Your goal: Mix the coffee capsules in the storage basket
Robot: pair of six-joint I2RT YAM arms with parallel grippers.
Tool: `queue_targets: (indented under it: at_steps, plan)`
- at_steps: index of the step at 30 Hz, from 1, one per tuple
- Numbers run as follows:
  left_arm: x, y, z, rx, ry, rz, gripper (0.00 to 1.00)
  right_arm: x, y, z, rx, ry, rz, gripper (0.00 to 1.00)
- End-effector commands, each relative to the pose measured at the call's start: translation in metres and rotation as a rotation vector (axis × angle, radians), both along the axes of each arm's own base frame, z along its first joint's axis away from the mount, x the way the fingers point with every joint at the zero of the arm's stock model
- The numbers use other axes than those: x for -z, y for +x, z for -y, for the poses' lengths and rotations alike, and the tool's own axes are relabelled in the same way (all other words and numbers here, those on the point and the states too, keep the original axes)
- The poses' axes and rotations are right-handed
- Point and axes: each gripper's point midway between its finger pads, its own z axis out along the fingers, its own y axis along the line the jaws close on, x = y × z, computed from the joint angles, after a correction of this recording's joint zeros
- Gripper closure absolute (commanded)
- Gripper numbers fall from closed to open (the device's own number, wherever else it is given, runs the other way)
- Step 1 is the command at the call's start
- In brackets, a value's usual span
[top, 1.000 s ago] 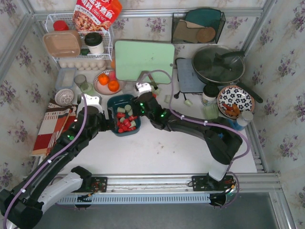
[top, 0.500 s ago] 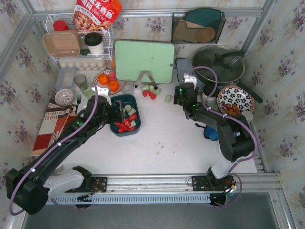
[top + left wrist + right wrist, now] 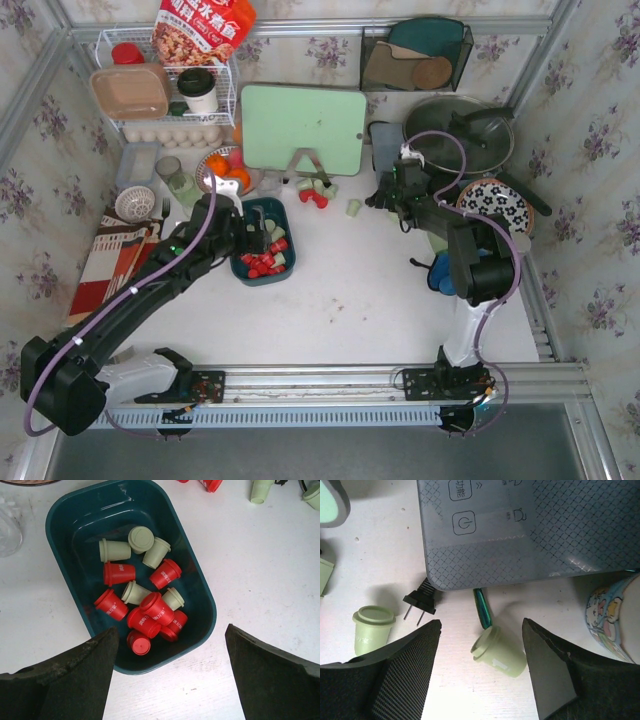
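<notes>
We see the white table [image 3: 340,290], with the storage basket [image 3: 80,525] standing left of its centre. The left gripper [image 3: 170,630] hovers above the basket, jaws wide apart and empty. The right gripper [image 3: 481,622], jaws likewise apart and holding nothing, hangs near the grey cooker panel [image 3: 520,530], above a green capsule [image 3: 497,652] lying on its side. Red and green coffee capsules [image 3: 150,605] lie jumbled inside the basket. A few loose capsules [image 3: 315,192] rest on the table beyond it.
</notes>
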Motion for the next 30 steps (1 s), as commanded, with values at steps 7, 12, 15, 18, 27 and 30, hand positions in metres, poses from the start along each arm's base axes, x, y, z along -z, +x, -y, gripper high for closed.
queue_targets:
  at_steps: [7,12,15,18,27,30]
  plan:
    - [-0.006,-0.002,-0.002,-0.003,-0.019,0.033,0.11,0.028,-0.016,0.007,0.039,-0.017,-0.157,0.28]
    - [-0.005,-0.007,-0.005,-0.006,-0.029,0.038,0.11,0.031,-0.021,0.015,0.123,-0.001,-0.173,0.27]
    - [-0.006,-0.011,-0.008,-0.012,-0.034,0.047,0.11,0.027,-0.022,0.014,0.179,0.056,-0.149,0.26]
    - [-0.004,-0.015,-0.012,-0.017,-0.028,0.052,0.11,0.026,-0.023,0.015,0.252,0.106,-0.136,0.27]
    - [-0.005,-0.024,-0.028,-0.041,0.004,0.088,0.11,0.019,-0.025,0.017,0.39,0.207,-0.099,0.37]
    - [-0.004,-0.024,-0.031,-0.047,0.013,0.096,0.1,0.019,-0.026,0.016,0.395,0.213,-0.1,0.39]
